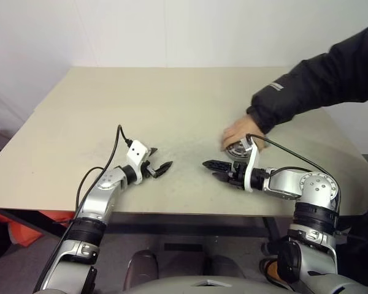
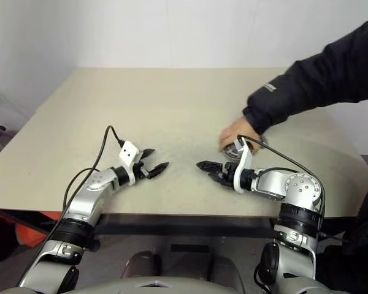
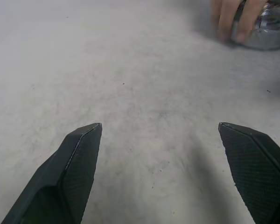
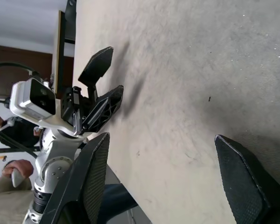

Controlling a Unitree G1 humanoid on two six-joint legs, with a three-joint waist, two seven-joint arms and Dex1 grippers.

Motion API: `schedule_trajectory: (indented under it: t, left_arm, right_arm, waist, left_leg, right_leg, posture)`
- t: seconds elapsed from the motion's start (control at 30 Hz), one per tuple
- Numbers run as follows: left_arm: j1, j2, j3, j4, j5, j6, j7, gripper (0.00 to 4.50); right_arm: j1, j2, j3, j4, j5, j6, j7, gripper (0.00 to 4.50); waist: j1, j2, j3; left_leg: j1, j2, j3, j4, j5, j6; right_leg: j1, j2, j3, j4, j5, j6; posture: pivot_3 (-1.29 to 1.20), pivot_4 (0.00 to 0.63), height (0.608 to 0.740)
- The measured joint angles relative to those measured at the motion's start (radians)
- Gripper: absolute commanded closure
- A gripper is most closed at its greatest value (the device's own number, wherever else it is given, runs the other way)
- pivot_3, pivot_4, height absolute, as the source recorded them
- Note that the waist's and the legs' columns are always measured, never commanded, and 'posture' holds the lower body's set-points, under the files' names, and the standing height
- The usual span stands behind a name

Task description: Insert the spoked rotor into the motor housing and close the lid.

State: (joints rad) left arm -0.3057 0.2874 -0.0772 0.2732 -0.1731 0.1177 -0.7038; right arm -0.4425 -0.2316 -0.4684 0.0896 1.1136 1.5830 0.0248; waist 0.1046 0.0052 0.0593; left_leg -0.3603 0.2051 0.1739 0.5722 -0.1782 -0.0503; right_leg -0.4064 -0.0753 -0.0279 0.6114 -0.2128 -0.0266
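A round silver-grey metal part [image 1: 238, 150] lies on the table [image 1: 141, 98] under a person's hand [image 1: 235, 132]. The hand covers most of it, so I cannot tell whether it is the motor housing, the spoked rotor or the lid. In the left wrist view the same part [image 3: 267, 31] shows beside the person's fingers [image 3: 227, 19]. My right gripper [image 1: 210, 170] hovers open just in front of that part, with nothing held. My left gripper [image 1: 162, 159] is open and empty to the left, its tips facing the right gripper. The right wrist view shows the left gripper [image 4: 102, 88] across the table.
The person's black sleeve [image 1: 319, 79] reaches in from the far right, over the table's right side. A black cable [image 1: 282, 153] arcs over my right wrist. The table's front edge [image 1: 172, 213] runs just below both grippers.
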Motion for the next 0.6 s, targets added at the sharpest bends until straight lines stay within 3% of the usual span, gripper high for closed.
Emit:
schedule_trajectory:
  t: [0.27, 0.43, 0.6]
  left_arm:
    - [0.001, 0.000, 0.000, 0.000, 0.000, -0.001, 0.010, 0.25]
    - [0.001, 0.000, 0.001, 0.000, 0.000, -0.003, 0.011, 0.25]
    - [0.000, -0.001, 0.001, 0.000, 0.000, -0.005, 0.012, 0.25]
  right_arm:
    - [0.025, -0.121, 0.218, -0.132, -0.151, -0.202, 0.203, 0.46]
    - [0.034, -0.285, 0.478, -0.224, -0.420, -0.595, 0.464, 0.46]
    - [-0.013, -0.441, 0.673, -0.159, -0.730, -1.002, 0.683, 0.46]
  waist:
    - [0.001, 0.000, 0.000]
    - [0.003, -0.001, 0.000]
    - [0.001, -0.001, 0.000]
  left_leg:
    - [0.000, 0.000, 0.000, 0.000, 0.000, 0.000]
    - [-0.001, 0.000, 0.000, 0.001, -0.001, 0.001]
    - [-0.002, 0.000, 0.000, 0.003, -0.002, 0.004]
  right_leg:
    - [0.000, 0.000, 0.000, 0.000, 0.000, 0.000]
    - [0.001, 0.000, 0.000, -0.001, 0.000, 0.001]
    - [0.000, 0.000, 0.000, -0.001, 0.000, 0.000]
  posture:
    - [0.00, 0.000, 0.740]
    - [0.00, 0.000, 0.740]
    - [0.00, 0.000, 0.740]
